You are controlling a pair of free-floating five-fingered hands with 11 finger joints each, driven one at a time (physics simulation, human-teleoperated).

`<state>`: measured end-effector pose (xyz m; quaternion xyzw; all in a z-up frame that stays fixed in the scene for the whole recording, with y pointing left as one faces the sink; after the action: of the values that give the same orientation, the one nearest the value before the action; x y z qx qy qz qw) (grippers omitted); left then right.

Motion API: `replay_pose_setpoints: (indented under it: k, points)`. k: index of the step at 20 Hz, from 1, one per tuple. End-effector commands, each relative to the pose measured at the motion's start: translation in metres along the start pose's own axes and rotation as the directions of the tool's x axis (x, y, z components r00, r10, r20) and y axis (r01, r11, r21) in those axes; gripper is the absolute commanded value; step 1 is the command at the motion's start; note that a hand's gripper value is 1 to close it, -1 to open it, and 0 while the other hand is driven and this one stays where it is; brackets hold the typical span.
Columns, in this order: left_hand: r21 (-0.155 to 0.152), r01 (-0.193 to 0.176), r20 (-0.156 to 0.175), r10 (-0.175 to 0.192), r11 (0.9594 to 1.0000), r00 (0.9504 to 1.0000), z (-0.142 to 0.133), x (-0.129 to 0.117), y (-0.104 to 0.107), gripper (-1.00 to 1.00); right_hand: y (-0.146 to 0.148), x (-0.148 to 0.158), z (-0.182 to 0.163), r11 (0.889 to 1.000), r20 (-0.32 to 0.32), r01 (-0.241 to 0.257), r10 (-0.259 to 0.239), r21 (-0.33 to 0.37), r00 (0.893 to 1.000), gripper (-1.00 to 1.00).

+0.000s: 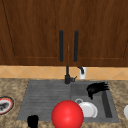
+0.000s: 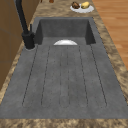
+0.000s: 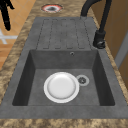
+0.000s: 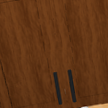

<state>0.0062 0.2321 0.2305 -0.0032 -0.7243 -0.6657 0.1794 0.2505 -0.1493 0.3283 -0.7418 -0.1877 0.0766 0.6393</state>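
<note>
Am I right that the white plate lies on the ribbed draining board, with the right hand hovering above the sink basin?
Not quite: the white plate lies on the floor of the sink basin, beside the drain, as the right side view shows. The draining board is bare. The right hand does hover above the basin in the front view.

Left hand [image 1: 32, 121] is cut off by the bottom edge in front view, fingers unreadable. Below the right hand [image 1: 97, 88], the red ball [image 1: 67, 114] covers part of the white plate [image 1: 88, 109]; the ball's underside is cropped too.
</note>
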Motion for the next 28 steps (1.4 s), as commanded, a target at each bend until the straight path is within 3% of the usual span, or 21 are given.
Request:
replay_pose_setpoints:
  k: [1,8,15,20,26,28]
  points:
    - [0.0,0.0,0.0,0.0,1.0,1.0,0.0,0.0,0.0,0.0,0.014,-0.008,0.001,0.998,0.091,-0.038,0.034,0.043,0.995,-1.0]
    - [0.0,0.0,0.0,0.0,1.0,1.0,0.0,0.0,0.0,0.0,0.03,-0.028,0.0,0.997,0.196,-0.034,0.019,0.073,0.98,-1.0]
    - [0.0,0.0,0.0,0.0,1.0,1.0,0.0,0.0,0.0,0.0,0.038,-0.047,-0.002,0.996,0.314,-0.029,0.0,0.088,0.949,-1.0]
    - [0.0,0.0,0.0,0.0,1.0,1.0,0.0,0.0,0.0,0.0,0.04,-0.055,-0.002,0.996,0.405,-0.029,-0.006,0.081,0.914,-1.0]
    - [0.0,0.0,0.0,0.0,1.0,1.0,0.0,0.0,0.0,0.0,0.04,-0.06,-0.002,0.997,0.509,-0.027,-0.013,0.071,0.861,-1.0]
    - [0.0,0.0,0.0,0.0,1.0,1.0,0.0,0.0,0.0,0.0,0.039,-0.062,-0.001,0.997,0.546,-0.032,-0.014,0.075,0.838,-1.0]
